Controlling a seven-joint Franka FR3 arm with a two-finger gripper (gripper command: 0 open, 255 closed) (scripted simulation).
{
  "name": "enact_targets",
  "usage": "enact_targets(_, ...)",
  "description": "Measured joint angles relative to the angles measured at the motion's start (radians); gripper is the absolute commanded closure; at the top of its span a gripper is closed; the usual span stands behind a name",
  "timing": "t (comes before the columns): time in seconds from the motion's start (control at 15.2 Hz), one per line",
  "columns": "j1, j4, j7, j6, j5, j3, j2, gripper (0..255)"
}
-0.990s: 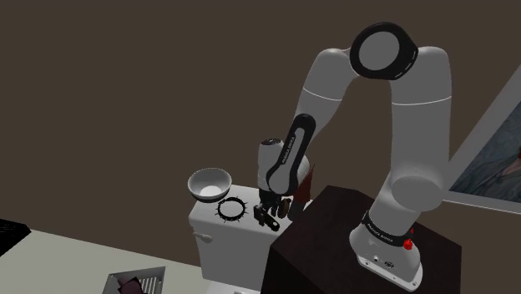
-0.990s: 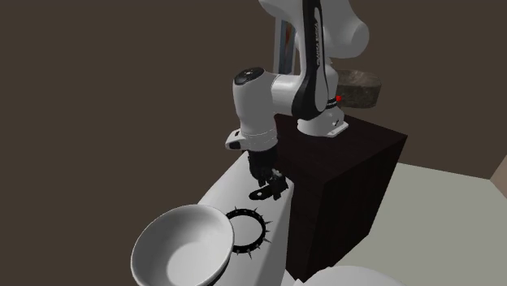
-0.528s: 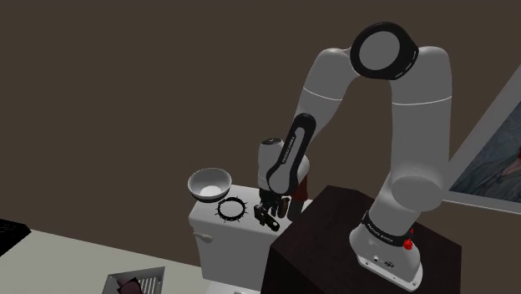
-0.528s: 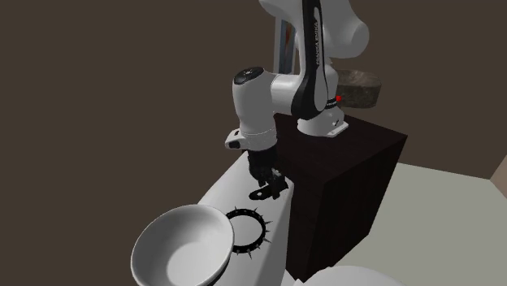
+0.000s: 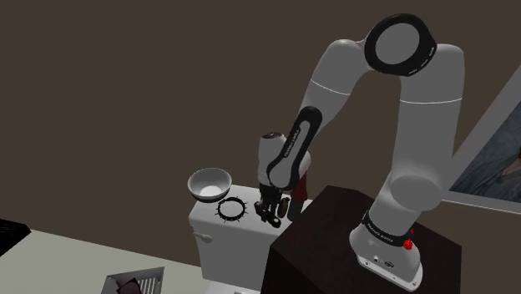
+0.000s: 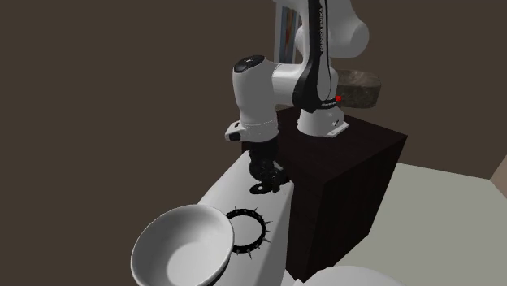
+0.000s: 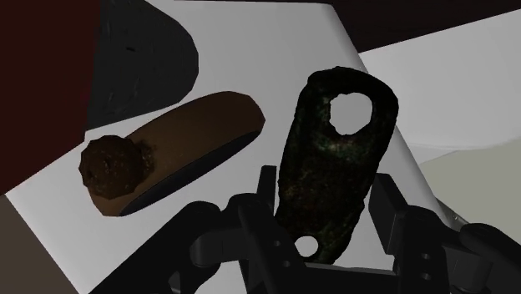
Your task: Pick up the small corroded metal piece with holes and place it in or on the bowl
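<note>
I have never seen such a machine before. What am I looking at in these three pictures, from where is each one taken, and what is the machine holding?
This is a white robot arm with a black two-finger gripper, mounted on a dark box. The shoulder view looks from beside that box. The second exterior view faces the arm from over the bowl. The wrist view comes from a camera on the hand itself, looking along the fingers. On the white surface stand a pale bowl and a black ring with spikes. A brown cylinder with a rough lump on its end lies near the gripper. The fingers clasp a dark, corroded metal piece with holes, which is the thing that should go to the bowl.
</note>
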State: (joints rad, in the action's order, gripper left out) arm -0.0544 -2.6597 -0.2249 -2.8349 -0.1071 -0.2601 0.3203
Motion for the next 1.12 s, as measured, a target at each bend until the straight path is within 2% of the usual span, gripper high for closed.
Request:
enact_targets(0.59,0.030,-0.028,0.029,0.137,-0.057,-0.043,-0.167,255)
enact_targets(1.12,0.035,-0.038,0.051,0.270,-0.105,-0.058,-0.313,255)
